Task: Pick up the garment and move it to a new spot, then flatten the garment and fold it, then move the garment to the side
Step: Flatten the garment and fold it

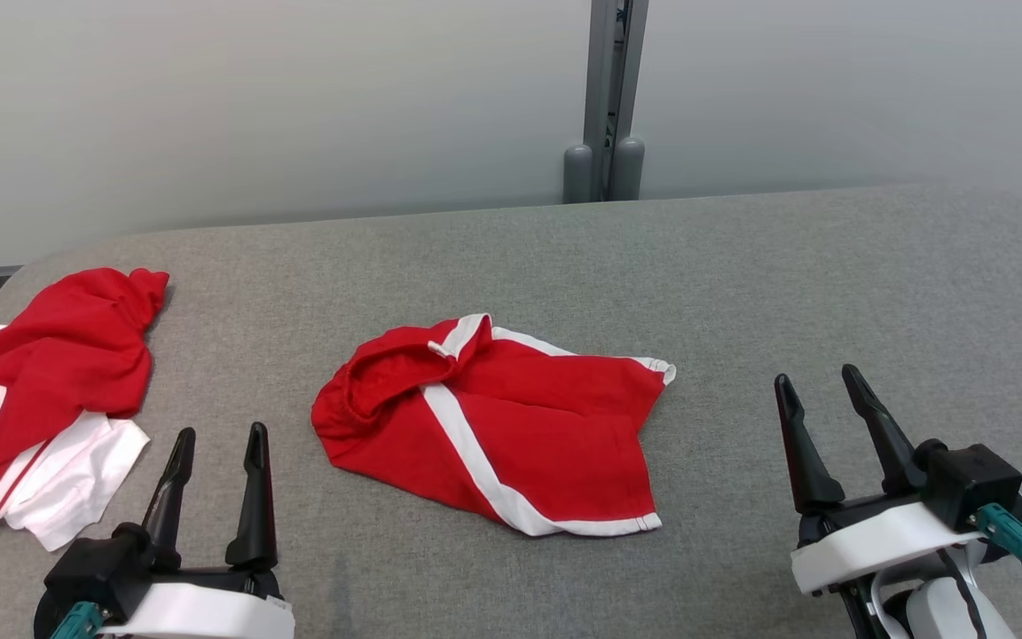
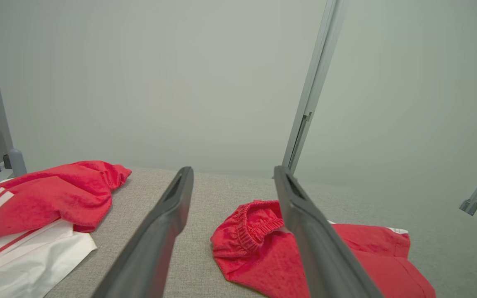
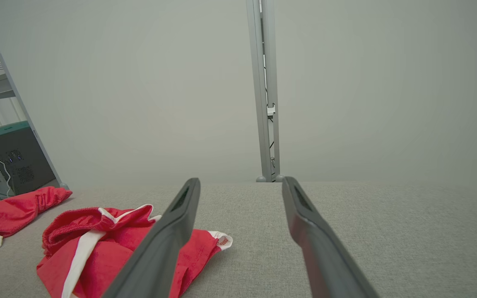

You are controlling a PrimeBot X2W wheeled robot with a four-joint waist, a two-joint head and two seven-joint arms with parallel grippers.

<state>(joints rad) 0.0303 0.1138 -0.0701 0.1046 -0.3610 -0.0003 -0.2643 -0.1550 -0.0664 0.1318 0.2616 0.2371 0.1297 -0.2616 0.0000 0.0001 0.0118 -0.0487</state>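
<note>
The garment (image 1: 511,426) is a pair of red shorts with white stripes, lying rumpled in the middle of the grey table (image 1: 742,293); its elastic waistband faces left. It also lies ahead in the left wrist view (image 2: 259,248) and at the lower left of the right wrist view (image 3: 110,244). My left gripper (image 1: 220,437) stands open near the table's front edge, left of the garment, with nothing between its fingers. To the garment's right, my right gripper (image 1: 821,380) is open and empty too. Neither touches the cloth.
A pile of other red and white clothes (image 1: 41,390) lies at the table's left end. A grey wall and a metal post (image 1: 609,98) stand behind the table. Bare grey surface stretches to the right of the garment.
</note>
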